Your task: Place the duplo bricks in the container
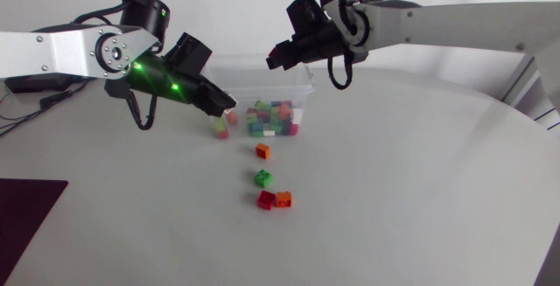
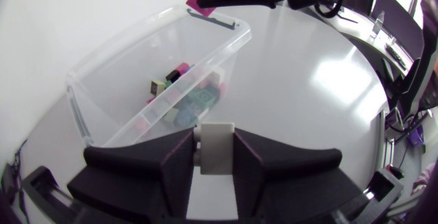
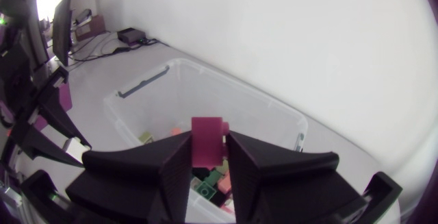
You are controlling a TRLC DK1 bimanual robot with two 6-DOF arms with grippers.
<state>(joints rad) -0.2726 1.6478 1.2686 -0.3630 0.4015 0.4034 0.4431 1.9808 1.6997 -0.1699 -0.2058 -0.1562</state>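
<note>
A clear plastic container (image 1: 305,83) stands at the table's back middle with several coloured bricks (image 1: 272,117) in it. My left gripper (image 1: 228,110) hangs just beside the container's left wall, shut on a cream brick (image 2: 217,146). At the container's right side my right gripper (image 1: 274,59) is above the rim, shut on a magenta brick (image 3: 207,140). In the right wrist view the container (image 3: 270,111) lies right under that brick. Loose on the table in front are an orange brick (image 1: 262,150), a green brick (image 1: 262,178), and a red brick (image 1: 266,200) touching another orange brick (image 1: 283,199).
A pink brick (image 1: 221,131) lies in the container under my left gripper, close to the container's left wall. A dark mat (image 1: 24,225) covers the front left corner. The table's right half is bare white surface.
</note>
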